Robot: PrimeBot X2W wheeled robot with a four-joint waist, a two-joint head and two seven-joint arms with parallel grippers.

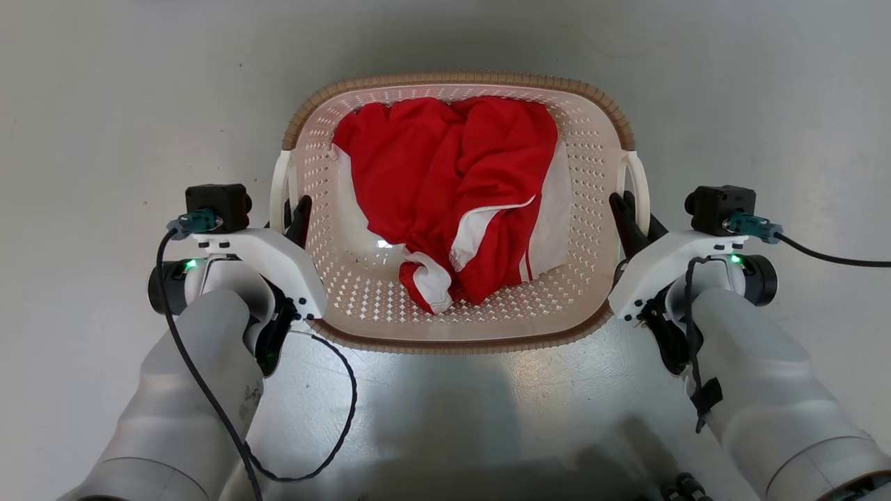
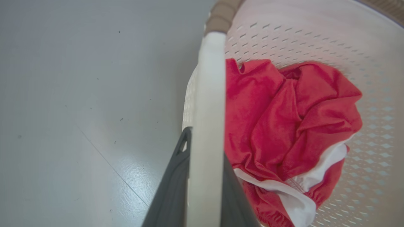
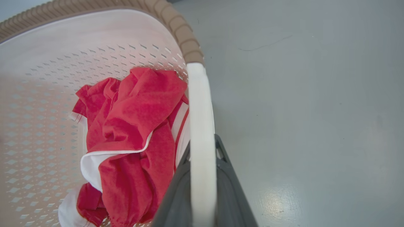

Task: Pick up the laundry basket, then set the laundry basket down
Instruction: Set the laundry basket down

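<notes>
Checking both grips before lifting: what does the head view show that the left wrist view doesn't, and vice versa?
Head view: right pincer on the right white loop handle; the full brown woven-look rim. Left wrist view: both dark fingers flanking the left white loop handle. Both: left pincer, cream perforated plastic laundry basket, red-and-white garment, grey floor.

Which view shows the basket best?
The head view: almost the whole basket, from above. The left wrist view gives its left handle, the right wrist view its right handle, each with some of the inside.
</notes>
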